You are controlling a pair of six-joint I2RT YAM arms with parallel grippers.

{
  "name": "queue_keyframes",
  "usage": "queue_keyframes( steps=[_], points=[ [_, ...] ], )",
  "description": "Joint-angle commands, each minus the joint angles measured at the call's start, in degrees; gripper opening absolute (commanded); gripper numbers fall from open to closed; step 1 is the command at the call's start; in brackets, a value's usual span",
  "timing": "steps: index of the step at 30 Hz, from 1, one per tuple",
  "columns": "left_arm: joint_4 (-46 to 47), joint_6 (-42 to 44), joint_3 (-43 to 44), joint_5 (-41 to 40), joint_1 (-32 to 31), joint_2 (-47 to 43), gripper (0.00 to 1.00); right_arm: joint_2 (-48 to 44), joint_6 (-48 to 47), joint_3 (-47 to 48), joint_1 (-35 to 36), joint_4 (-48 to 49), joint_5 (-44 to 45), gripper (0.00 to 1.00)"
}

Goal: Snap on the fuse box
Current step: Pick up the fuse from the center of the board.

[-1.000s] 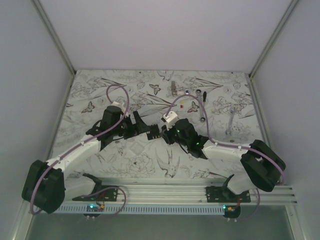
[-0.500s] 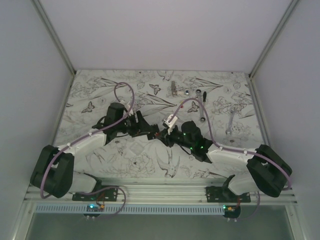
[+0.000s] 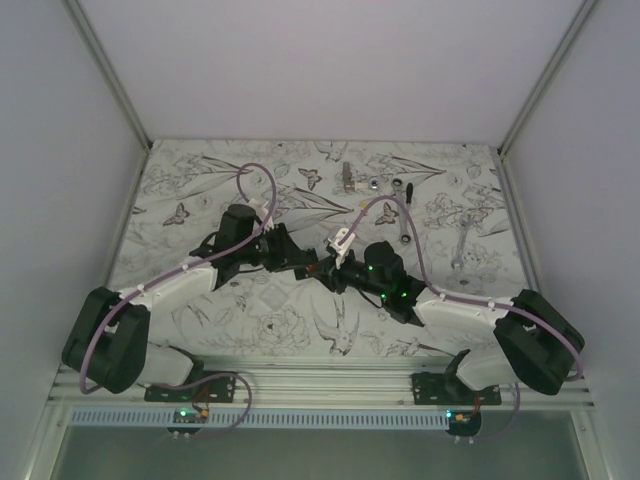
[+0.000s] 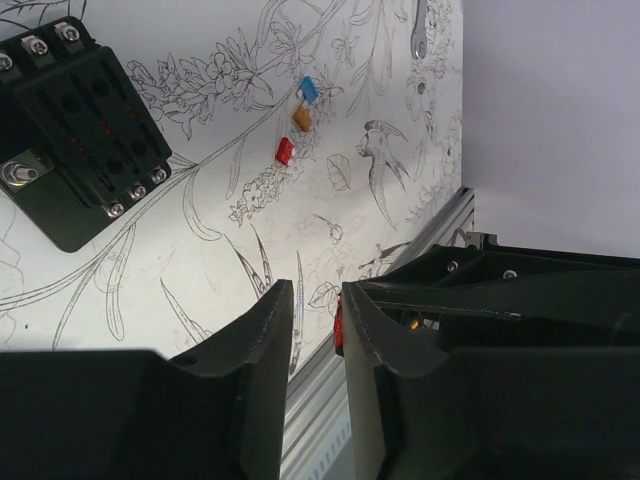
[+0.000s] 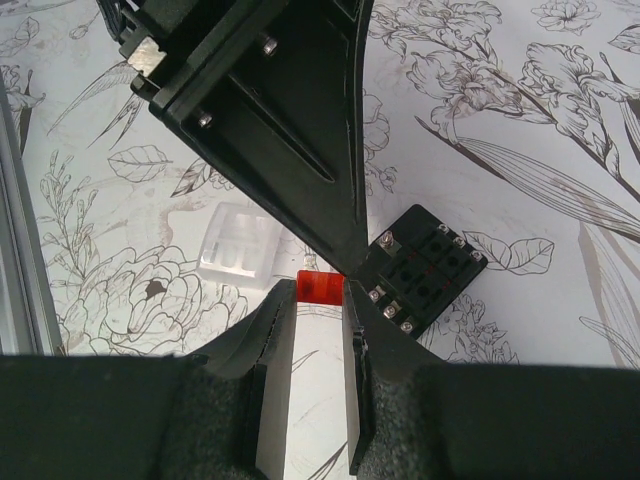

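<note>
Fuse box (image 5: pixel 425 272): lay flat on the surface (image 5: pixel 520 200), uncovered, with a clear cover (image 5: pixel 238 247) nearby but apart. Right claw (image 5: pixel 320 305): clamped a red fuse (image 5: pixel 322 288) near the box, likely for seating. Left claw (image 4: pixel 318 290): nearly closed beside that fuse; whether it gripped anything could not be told.

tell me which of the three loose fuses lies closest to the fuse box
The red fuse, at the row's end nearest the fuse box; the orange fuse and blue fuse sit farther off.
</note>
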Motion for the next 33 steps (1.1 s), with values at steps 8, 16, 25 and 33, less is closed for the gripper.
queue_keyframes(
  steps=[8,16,25,33],
  points=[
    [1.4,0.3,0.7,-0.2,-1.8,-1.0,0.25,-0.2,0.0,-0.1,-0.2,3.2,-0.4,0.24],
    [1.4,0.2,0.6,-0.4,-2.7,-1.7,0.08,-0.1,0.3,0.0,-0.2,3.8,0.0,0.24],
    [1.5,0.0,0.2,-1.3,-3.1,-3.2,0.0,-0.2,0.5,0.4,-0.3,3.6,0.8,0.24],
    [1.6,-0.6,-0.6,-9.2,-2.7,-6.9,0.0,-2.7,8.5,0.1,-2.6,5.3,1.6,0.59]
  ],
)
